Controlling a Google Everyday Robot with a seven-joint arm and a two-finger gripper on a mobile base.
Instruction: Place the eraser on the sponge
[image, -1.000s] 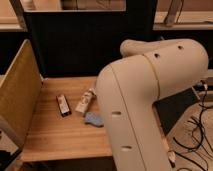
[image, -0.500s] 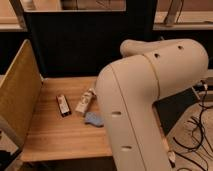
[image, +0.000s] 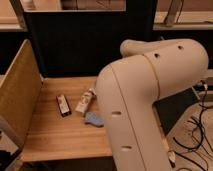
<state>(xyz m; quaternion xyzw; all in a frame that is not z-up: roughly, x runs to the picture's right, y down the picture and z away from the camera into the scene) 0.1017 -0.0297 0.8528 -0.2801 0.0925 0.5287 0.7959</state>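
The eraser (image: 63, 105) lies flat on the bench (image: 55, 142), near the sponge (image: 93, 119) but not on it -- the sponge's top is bare; a white tube (image: 85, 101) lies between them; the big arm (image: 150, 95) hides the tool, so I cannot tell its state.

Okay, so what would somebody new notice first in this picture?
The bulky white robot arm fills the right foreground, its gripper out of view. Left of it on the wooden table lie the dark eraser, a white tube and the pale blue sponge, nearest the arm.
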